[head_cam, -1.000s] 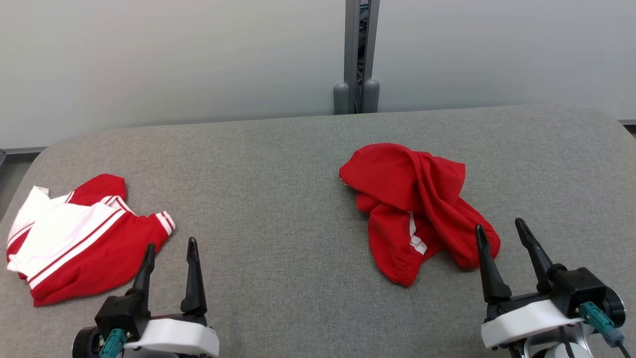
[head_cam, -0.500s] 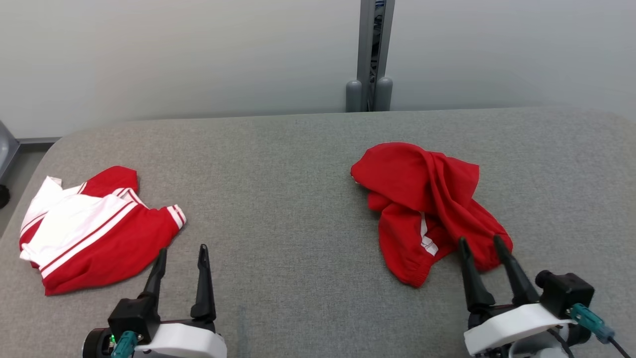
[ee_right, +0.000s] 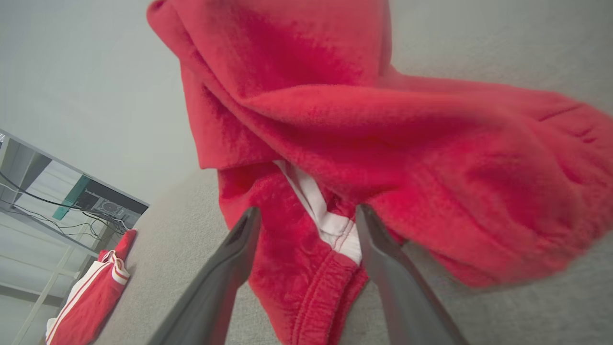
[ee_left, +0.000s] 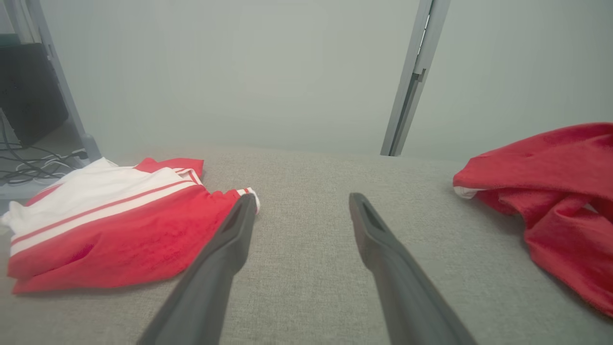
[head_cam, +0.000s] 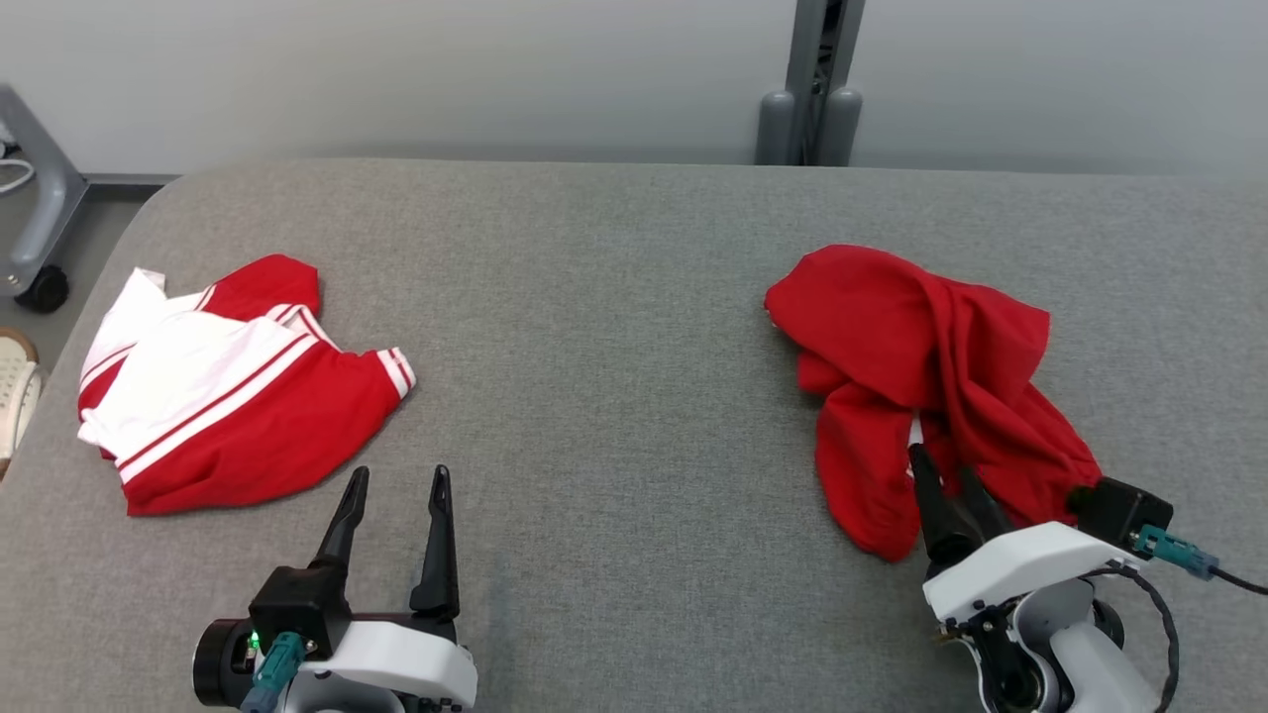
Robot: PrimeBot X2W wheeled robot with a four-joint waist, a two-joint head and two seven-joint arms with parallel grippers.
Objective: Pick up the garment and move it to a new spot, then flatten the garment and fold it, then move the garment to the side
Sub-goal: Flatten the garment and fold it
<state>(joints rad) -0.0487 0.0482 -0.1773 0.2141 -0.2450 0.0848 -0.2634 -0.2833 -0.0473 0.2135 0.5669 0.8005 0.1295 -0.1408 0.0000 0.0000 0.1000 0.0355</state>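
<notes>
Straddles the white-striped hem of the crumpled red garment (head_cam: 921,347), on the right of the grey table (head_cam: 614,297), with the right gripper (head_cam: 939,463), jaws spread. Holds the left gripper (head_cam: 399,473) spread and empty near a folded red-and-white garment (head_cam: 228,396). Behind, a grey post (head_cam: 812,89); past the left edge, a shoe (head_cam: 15,391).

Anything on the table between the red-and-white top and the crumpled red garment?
Bare grey tabletop in the head view, between the red-and-white top and the red garment; just the open left tool sits at the near edge.
</notes>
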